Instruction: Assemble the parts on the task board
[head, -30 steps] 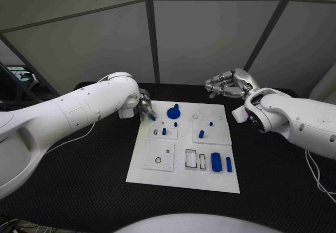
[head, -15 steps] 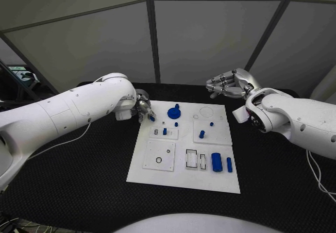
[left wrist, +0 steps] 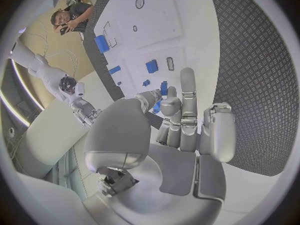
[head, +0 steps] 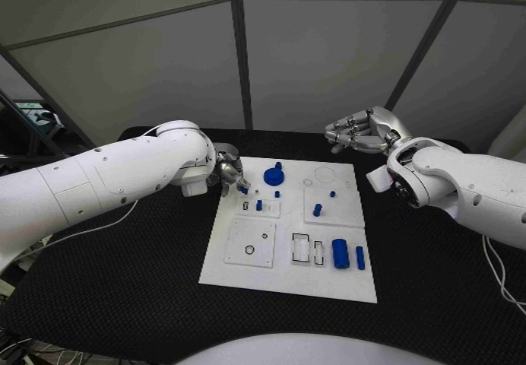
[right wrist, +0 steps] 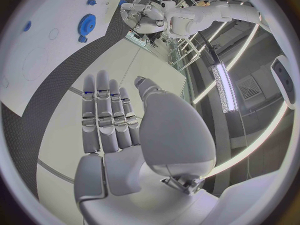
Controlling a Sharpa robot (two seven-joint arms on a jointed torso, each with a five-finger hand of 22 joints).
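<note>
Two robot hands, one task board point(head: 287, 262), several blue parts on a black table point(head: 131, 289).

Task board: white plate at the middle of the table, carrying smaller white panels with recesses.

Parts on the board, clock directions from the board's middle: blue gear point(head: 272, 177) at 12 o'clock near the far edge; small blue peg point(head: 258, 204) at 11 o'clock; blue peg point(head: 315, 210) at 1 o'clock, with a smaller blue piece point(head: 331, 194) just beyond it; thick blue cylinder point(head: 339, 254) at 4 o'clock, with a thin blue bar point(head: 359, 258) just beside it.

Left robot hand point(head: 229, 172): over the board's far left corner, at 11 o'clock, fingers curled in around a small blue part point(left wrist: 157, 106), which it pinches.

Right robot hand point(head: 359, 131): raised beyond the board's far right corner, at 1 o'clock, well apart from the parts; fingers lie straight and side by side, holding nothing.
</note>
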